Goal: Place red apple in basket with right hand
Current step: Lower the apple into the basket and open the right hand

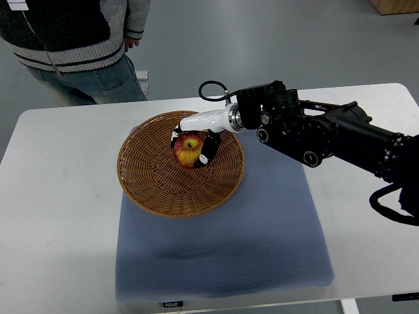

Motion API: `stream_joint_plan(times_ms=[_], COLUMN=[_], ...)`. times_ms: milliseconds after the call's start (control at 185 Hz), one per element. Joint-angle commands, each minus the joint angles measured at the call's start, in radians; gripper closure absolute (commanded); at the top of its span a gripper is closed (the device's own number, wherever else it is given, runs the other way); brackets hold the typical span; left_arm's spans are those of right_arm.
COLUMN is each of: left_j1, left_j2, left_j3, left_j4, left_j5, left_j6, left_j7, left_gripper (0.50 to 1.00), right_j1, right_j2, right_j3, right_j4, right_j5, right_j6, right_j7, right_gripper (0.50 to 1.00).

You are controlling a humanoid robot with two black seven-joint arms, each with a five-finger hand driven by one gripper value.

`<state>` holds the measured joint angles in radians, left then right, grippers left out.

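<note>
Over the basket [157, 190] on the desk's [59, 222] far side, the right hand [195, 145] is gripping the apple [188, 150] low inside the bowl, so the placing step is nearly finishing and the next move is calling for loosening the fingers.

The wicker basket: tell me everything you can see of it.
The wicker basket is round, shallow and bowl-shaped, woven of light brown cane in tight concentric rows with a thicker rim. It sits upright, its near half on the blue-grey mat and its far edge over the white table. Inside, toward the far right, the right hand is closed on a red apple with a yellow patch, low over the weave.
</note>
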<state>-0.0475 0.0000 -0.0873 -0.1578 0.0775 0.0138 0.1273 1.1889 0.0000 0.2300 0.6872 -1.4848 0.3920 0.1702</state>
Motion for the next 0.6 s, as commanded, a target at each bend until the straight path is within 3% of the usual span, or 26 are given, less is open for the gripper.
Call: stream_joint_plan(times_ms=[0,405,540,594], left_j1=[0.0,0.0,0.0,0.0], left_j2=[0.0,0.0,0.0,0.0], left_j3=[0.0,0.0,0.0,0.001], left_j4=[0.0,0.001,0.001,0.001], left_j5=[0.001,0.001,0.001,-0.001], left_j6=[0.0,0.0,0.0,0.0], left_j7=[0.0,0.0,0.0,0.0], left_gripper=[0.5,0.5,0.5,0.5], right_j1=[-0.008,-0.003,-0.008,-0.019], right_j2=[0.0,0.0,0.0,0.0], right_j3=[0.002,0.077,0.141,0.239], right_j4=[-0.002,0.0,-0.002,-0.006], right_j5=[0.006,0.063,0.138,0.264], right_j6=[-0.001,-0.031,-0.036,-0.058], right_j7=[0.0,-0.001,-0.015,-0.052], right_gripper=[0.589,0.589,0.591,0.591])
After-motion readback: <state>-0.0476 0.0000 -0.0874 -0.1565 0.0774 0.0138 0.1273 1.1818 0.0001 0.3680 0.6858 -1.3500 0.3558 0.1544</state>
